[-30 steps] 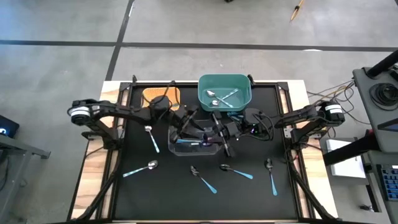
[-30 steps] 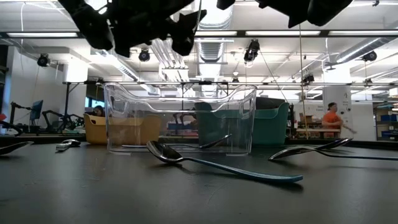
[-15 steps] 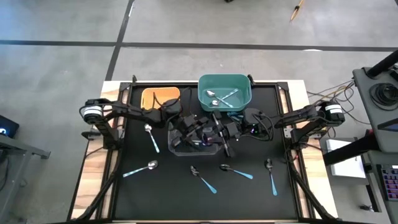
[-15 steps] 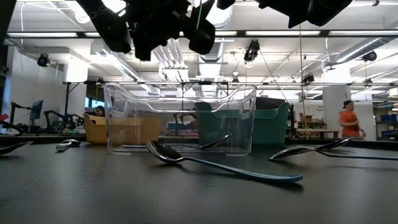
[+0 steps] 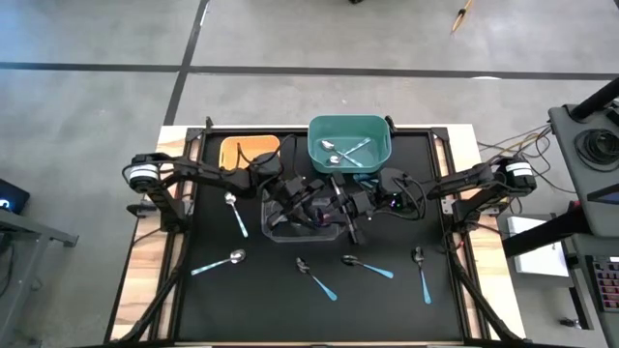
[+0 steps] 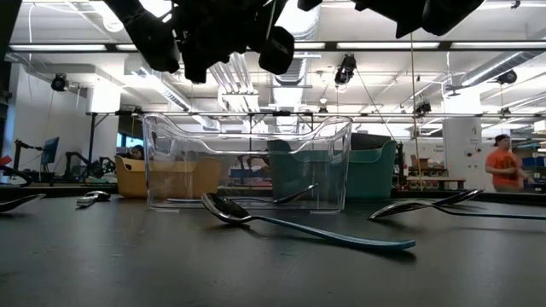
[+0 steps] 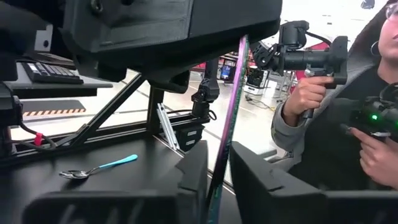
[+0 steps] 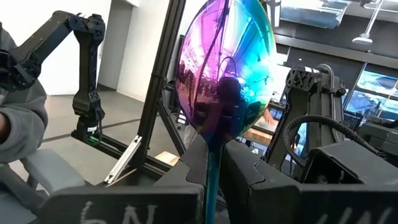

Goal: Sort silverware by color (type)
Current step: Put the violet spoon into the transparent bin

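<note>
From where I stand, the black table (image 5: 193, 319) has loose teal-handled spoons scattered on it: one (image 5: 235, 215) near the left edge, another (image 5: 218, 262) below it towards the front, then three across the front, at (image 5: 316, 277), (image 5: 368, 266) and (image 5: 423, 273). At the back sit an orange bin (image 5: 232, 147) and a teal bin (image 5: 349, 129), the teal one holding several silver spoons (image 5: 343, 153). A clear bin (image 6: 247, 162) stands in the middle, with a spoon lying inside.

Both arms meet above that clear bin. The left gripper (image 7: 212, 180) has its fingers closing around the thin handle of the iridescent spoon (image 8: 225, 78), which stands upright between them. The right gripper (image 8: 210, 163) is clamped on the same spoon, just under its purple-and-blue bowl, which rises straight up from its fingers. So the spoon is held by the right gripper only, in the air over the clear bin.

Beyond the table a person's hand (image 7: 306, 99) grips a control handle, and a person in orange (image 6: 503, 162) is far back in the room.
</note>
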